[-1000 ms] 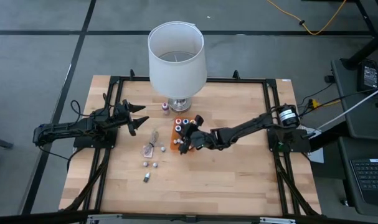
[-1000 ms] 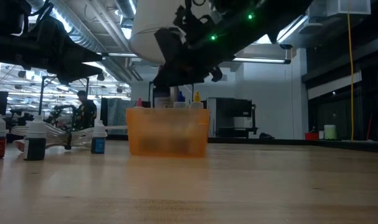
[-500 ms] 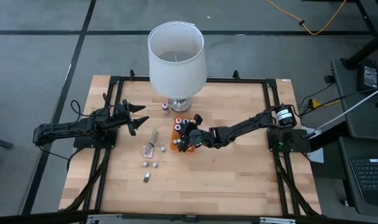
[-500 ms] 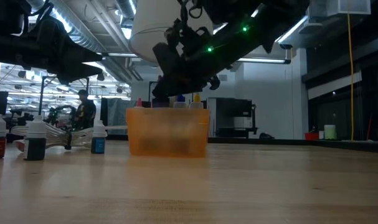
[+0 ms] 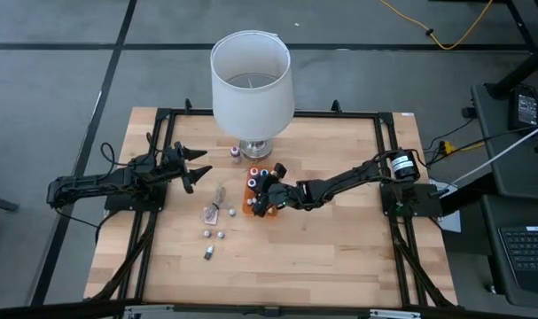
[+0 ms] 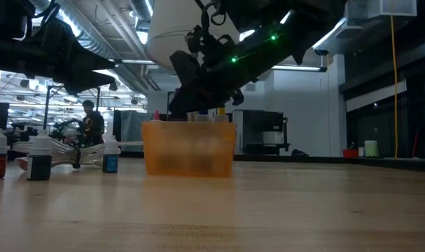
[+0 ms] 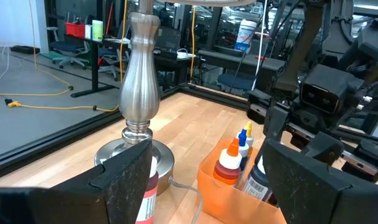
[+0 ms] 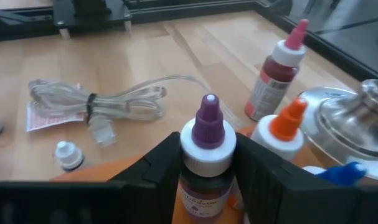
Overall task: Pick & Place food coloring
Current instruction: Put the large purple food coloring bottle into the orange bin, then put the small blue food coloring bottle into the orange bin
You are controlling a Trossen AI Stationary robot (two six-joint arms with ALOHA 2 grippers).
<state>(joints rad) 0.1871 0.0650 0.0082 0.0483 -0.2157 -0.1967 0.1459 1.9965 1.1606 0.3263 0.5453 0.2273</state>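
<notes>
The food coloring bottles are split. Several stand in the orange tray (image 5: 255, 197) in front of the lamp, one red bottle (image 8: 276, 71) stands on the wood by the lamp base, and a few small ones (image 5: 214, 235) stand on the wood nearer the table's near edge. My right gripper (image 5: 263, 202) reaches over the tray from the table's right and is shut on a purple-capped bottle (image 8: 207, 134). My left gripper (image 5: 196, 167) hangs open above the table's left part, apart from everything. My right gripper pinches the purple-capped bottle between its two fingers (image 8: 154, 168), one on either side of the bottle's body just under the white collar (image 8: 207, 163). The fingers come from the table's right, slanting down. The bottle stands upright, and its lower end is hidden behind the fingers.
A white-shaded lamp (image 5: 252, 84) on a metal base (image 7: 136, 155) stands just beyond the tray. A bundled clear cord with a wrapper (image 8: 108, 102) lies left of the tray. Orange- and blue-capped bottles (image 8: 282, 127) crowd the held one. Bare wood lies toward the near and right sides.
My right gripper, still shut on the purple-capped bottle, has come down a little toward the orange tray and shifted slightly toward the table's left. In the low view it now sits closer above the tray's rim.
</notes>
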